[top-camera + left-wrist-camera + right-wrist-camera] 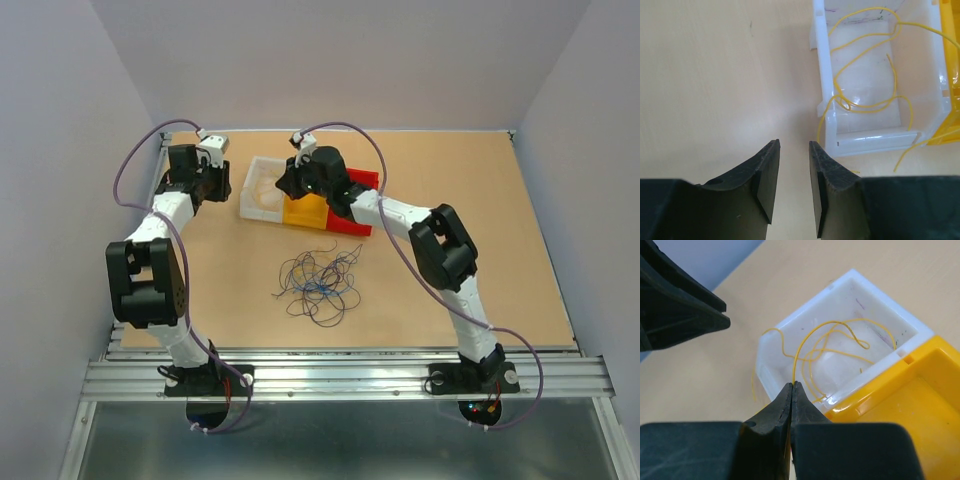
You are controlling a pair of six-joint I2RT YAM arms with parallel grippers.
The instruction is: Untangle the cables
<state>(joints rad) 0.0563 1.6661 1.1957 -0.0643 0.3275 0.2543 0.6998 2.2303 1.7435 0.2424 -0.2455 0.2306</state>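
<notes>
Partly untangled: yellow strand [840, 327] lying in white bin [807, 307], blue and black tangle [318, 282] loose on worktop [480, 250], well apart from it.
Pinched shut on yellow strand at bin's rim, right gripper [792, 386]; parted and empty beside bin, left gripper [794, 145]. Dark strands yet to be separated.

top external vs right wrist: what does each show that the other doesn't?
Top external only: the tangle of blue and black wires lying loose on the table, nearer the arm bases than the bins, and a red bin next to the yellow bin.
Right wrist only: a clear view of the yellow wire looped in the white bin. The right gripper has its jaws shut, and a strand rises from their tips, apparently pinched.
Both: the white bin and yellow bin, side by side and touching.
</notes>
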